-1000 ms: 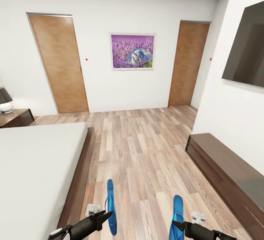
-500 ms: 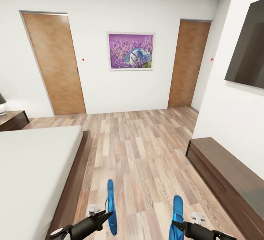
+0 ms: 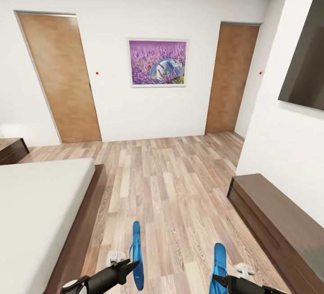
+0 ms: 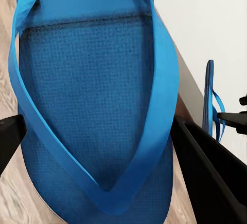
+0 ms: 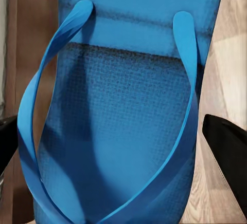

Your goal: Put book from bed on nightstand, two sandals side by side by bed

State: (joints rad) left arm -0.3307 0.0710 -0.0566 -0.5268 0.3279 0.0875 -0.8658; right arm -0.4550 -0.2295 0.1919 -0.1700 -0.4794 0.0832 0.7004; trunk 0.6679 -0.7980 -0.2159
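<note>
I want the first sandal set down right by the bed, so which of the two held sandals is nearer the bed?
The sandal in the left gripper; the bed lies on that side, while the other sandal hangs toward the bench.

From the head we look forward and down across the wood-plank floor toward the white far wall with two brown doors, the off-white bed at our left. Each wrist camera sits very near, looking along its tool at a bright blue flip-flop sandal (left one, right one). Both sandals show low in the head view; the left wrist view also catches the other sandal.
</note>
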